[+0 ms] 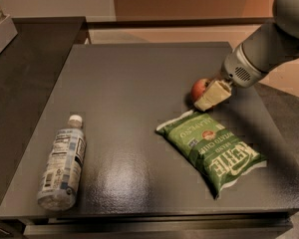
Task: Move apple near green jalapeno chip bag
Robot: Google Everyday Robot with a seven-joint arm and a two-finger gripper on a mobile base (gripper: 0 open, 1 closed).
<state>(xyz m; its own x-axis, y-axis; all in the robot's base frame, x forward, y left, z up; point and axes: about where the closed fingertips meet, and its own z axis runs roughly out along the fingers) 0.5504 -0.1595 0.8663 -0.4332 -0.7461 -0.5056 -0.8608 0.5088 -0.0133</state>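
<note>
Camera view: the gripper (204,98) is seen at the right rear of the table (129,78), opening around the apple (198,87). Only the near cream finger is shown, laid across the apple's right side; the far finger is hidden behind the fruit. The apple is judged to be coming free. Whether it rests on the surface or is lifted just clear cannot be told.

Apple location: just beyond the upper end of the green jalapeno chip bag (212,146), near it but apparently not touching. The task is judged close to done, with the apple brought beside the bag and the release under way.

Handling, apple:
- Judged rigid, smooth and fairly light.
- Round, so rolling is to be expected once it is let go.
- The skin may be slippery against the pads, so a hold across the widest part, side to side, is preferred.
- Bruising is possible if it is dropped or squeezed hard.

Handling, chip bag: puffy, crinkled and light, so easily pushed or crushed. Contact by the finger or the arm (269,44) is to be avoided, or the bag may be slid away.

Surroundings:
- A water bottle (62,163) is lying on its side at front left, well apart and not in the path.
- A side counter (30,59) is seen to the left, out of play.
- Nothing is seen between apple and bag.
- The table's right edge is near the gripper, so a roll-off that way is to be watched.
</note>
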